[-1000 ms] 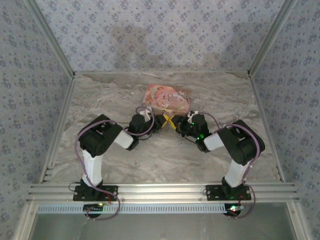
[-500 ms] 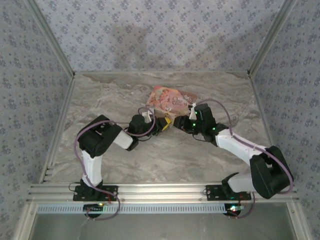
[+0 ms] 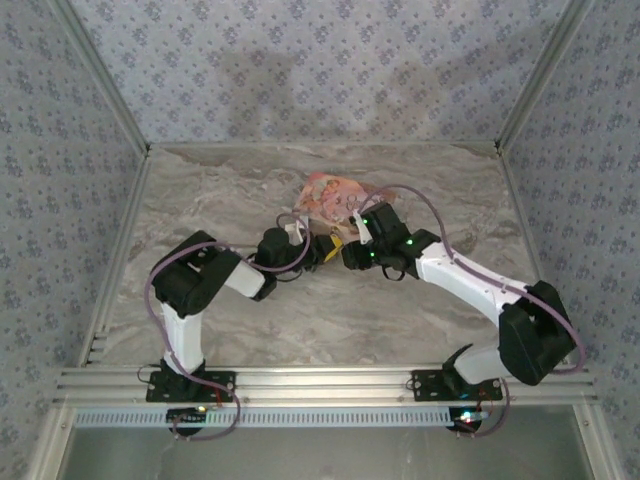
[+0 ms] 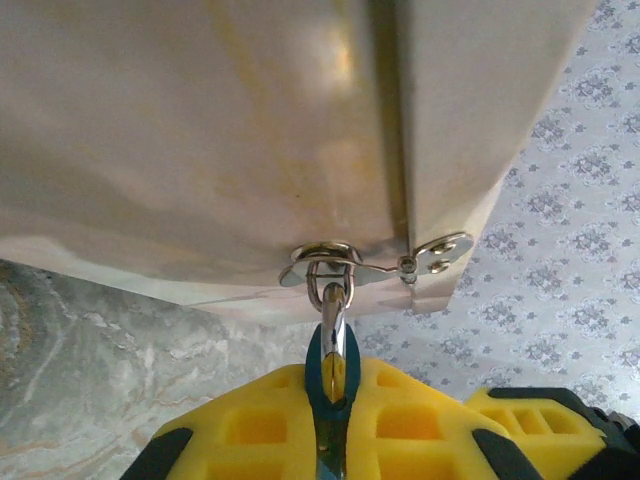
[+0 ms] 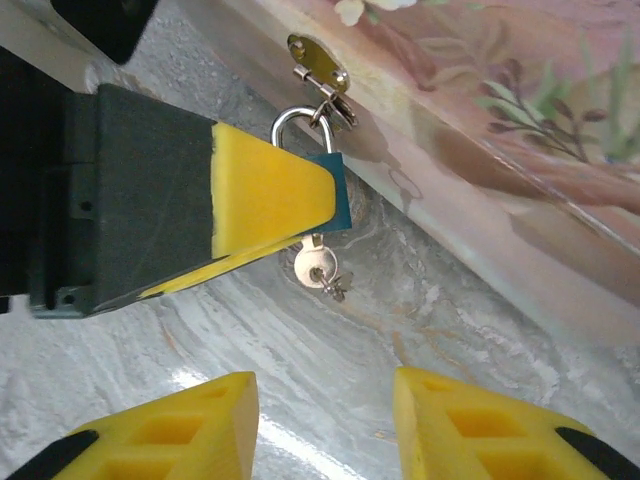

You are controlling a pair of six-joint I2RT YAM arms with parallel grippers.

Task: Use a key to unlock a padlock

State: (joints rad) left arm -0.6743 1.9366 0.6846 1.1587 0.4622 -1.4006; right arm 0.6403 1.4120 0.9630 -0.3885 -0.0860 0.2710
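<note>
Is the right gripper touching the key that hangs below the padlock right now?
Apart. The right wrist view shows the right gripper open, with bare marble between its fingers and the key below the padlock.

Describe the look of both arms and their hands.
The left arm and right arm have black joints, white links and looping purplish cables; green lights glow on the right one. The fingers are yellow with rectangular recesses, on black mounts.

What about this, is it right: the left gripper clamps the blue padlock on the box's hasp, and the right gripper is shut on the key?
The left gripper does clamp the blue padlock on the hasp, but the right gripper is open, short of the key, as the right wrist view shows.
</note>
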